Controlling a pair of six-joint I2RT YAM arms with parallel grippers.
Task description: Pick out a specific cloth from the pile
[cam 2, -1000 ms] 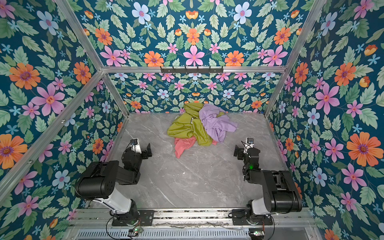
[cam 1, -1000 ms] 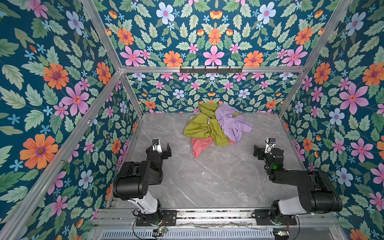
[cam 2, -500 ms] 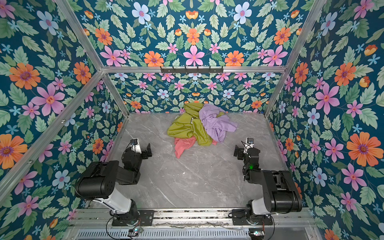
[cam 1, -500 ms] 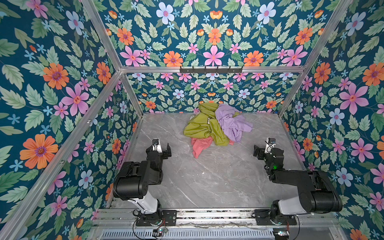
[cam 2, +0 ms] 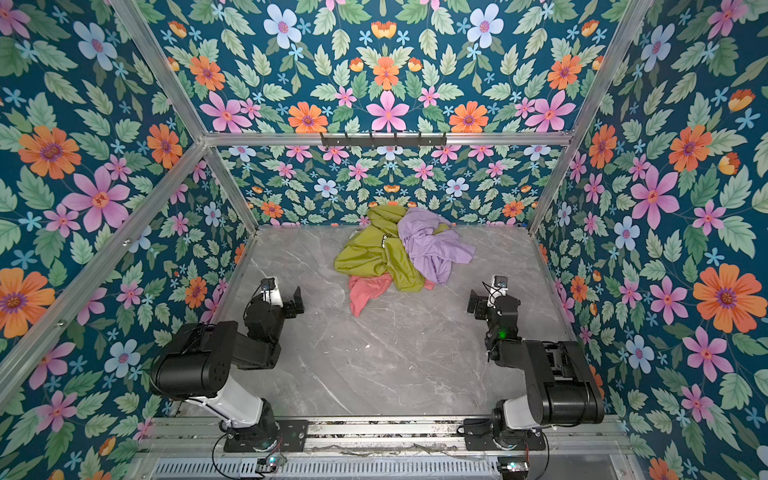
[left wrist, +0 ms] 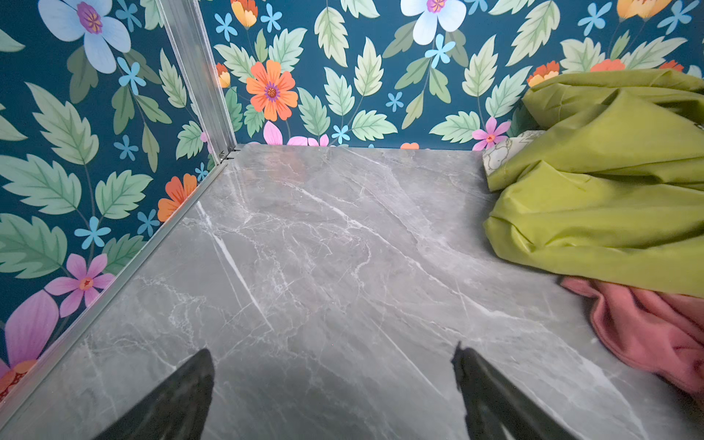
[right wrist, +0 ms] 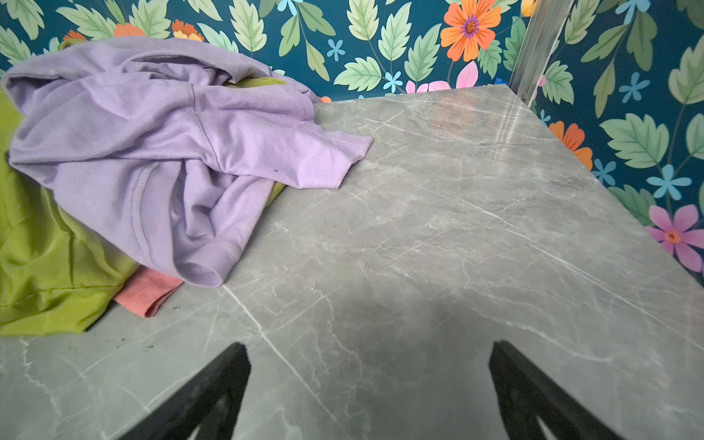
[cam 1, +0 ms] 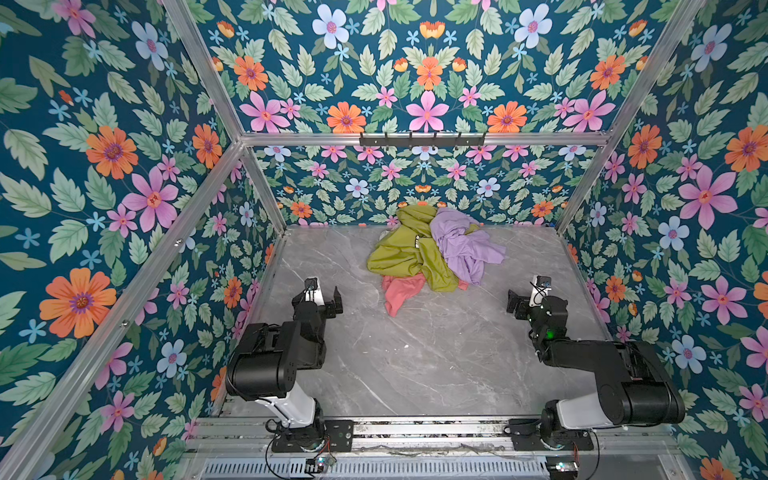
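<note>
Bare tabletop (cam 1: 419, 353) before pile (cam 1: 432, 253)

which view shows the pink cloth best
A top view: the pink cloth spills out from under the green cloth toward the front, its whole exposed flap visible. The left wrist view cuts it off at the frame edge; the right wrist view shows only a corner.

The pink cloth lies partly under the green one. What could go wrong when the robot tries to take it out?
1. Most of the salmon-pink cloth is buried under the olive-green cloth; pulling its free end would likely drag the pile along.
2. Where the two overlap, the open left gripper could pinch green fabric too.
3. On the right gripper side only a small pink edge shows beneath the lilac cloth, so a grasp there may catch the wrong cloth.
</note>
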